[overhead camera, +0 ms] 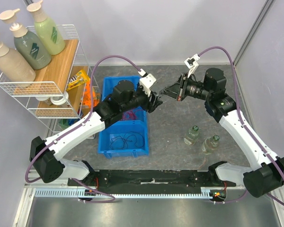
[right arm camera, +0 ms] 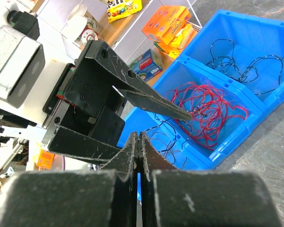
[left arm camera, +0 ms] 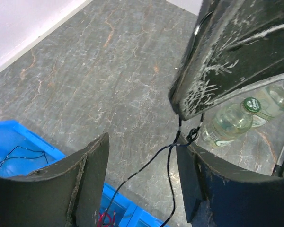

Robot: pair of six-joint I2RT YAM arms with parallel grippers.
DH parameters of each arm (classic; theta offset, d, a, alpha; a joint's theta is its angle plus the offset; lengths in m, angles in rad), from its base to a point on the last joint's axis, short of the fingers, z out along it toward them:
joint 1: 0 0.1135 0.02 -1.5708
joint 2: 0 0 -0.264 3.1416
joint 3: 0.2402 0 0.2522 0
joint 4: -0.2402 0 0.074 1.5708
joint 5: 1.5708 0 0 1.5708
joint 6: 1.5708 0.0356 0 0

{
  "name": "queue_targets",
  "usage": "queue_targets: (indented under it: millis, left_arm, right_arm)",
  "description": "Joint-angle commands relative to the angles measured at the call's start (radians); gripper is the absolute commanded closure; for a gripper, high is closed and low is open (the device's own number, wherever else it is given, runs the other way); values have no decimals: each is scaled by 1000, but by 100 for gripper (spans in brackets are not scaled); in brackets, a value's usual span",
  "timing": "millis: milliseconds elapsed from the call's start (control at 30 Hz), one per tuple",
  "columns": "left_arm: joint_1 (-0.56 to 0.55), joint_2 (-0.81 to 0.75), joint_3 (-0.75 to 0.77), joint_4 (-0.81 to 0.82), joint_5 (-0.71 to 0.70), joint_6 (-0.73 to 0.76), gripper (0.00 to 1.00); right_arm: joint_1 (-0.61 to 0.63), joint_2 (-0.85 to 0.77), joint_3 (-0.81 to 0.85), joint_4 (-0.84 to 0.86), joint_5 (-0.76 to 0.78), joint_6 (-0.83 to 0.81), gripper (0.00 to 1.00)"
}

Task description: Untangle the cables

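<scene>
A blue bin (overhead camera: 102, 142) holds a red cable tangle (overhead camera: 130, 115) in its middle compartment and loose black cables (overhead camera: 125, 141) in the near one. My right gripper (overhead camera: 166, 92) is shut on a thin black cable (left arm camera: 141, 168), held above the table just right of the bin. The cable hangs from its tips (left arm camera: 180, 113) down into the bin. My left gripper (left arm camera: 142, 151) is open, and the hanging cable passes between its fingers, close to the right finger. In the right wrist view, the shut right gripper (right arm camera: 139, 137) faces the open left gripper (right arm camera: 128, 123), with the red tangle (right arm camera: 208, 111) beyond.
Two small clear bottles (overhead camera: 191, 135) (overhead camera: 210, 144) stand on the grey table right of the bin. A wire rack (overhead camera: 42, 87) with pump bottles and snack packs stands at the far left. Snack boxes (right arm camera: 168, 23) sit on the rack's shelves.
</scene>
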State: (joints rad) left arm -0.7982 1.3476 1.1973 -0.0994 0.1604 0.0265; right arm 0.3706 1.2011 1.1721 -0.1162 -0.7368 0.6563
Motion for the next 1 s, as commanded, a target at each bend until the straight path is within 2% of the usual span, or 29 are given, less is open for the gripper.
queue_targets:
  millis: [0,67,100,133,200,233,267,300,400,500,533,633,767,867,967]
  left_arm:
    - [-7,-19,47,58,80,52,35]
    - [-9,-18,51,56,74,53,37]
    - [-9,-16,53,58,68,55,43]
    - [-9,-16,56,61,47,56,55]
    - [-9,-11,58,61,-24,50,84]
    - [-10,-13,58,63,-69,49,93]
    - [-9,-11,54,64,-117,49,98]
    - [-9,-10,53,64,-157,52,98]
    - [-4,5,59,44,-280,58,98]
    - [20,22,80,24,-357,38,98]
    - [34,30,90,21,-364,20,98]
    - [92,68,134,10,-410,-81,98]
    - [192,140,197,4,-389,-177,98]
    - [246,218,241,30,-390,-162,98]
    - [280,310,321,-14,-400,-145,98]
  right_arm:
    - [17,-14,9,39,-9,23,100]
    - [24,-14,8,36,0,26,100]
    - [24,-15,6,38,5,28,100]
    - [25,-15,4,33,10,26,100]
    - [25,-20,8,17,28,13,99]
    - [28,-21,12,-8,51,-1,94]
    - [27,-23,23,-46,94,-33,85]
    - [27,-29,46,-113,155,-84,75]
    - [27,-61,116,-336,505,-211,46]
    - [27,-121,139,-437,822,-277,23]
    - [27,-141,136,-450,876,-294,17]
    - [27,-196,103,-464,955,-325,12]
    - [25,-232,23,-470,904,-324,12]
    - [28,-247,-37,-473,860,-296,13]
    - [27,-265,-69,-471,829,-273,13]
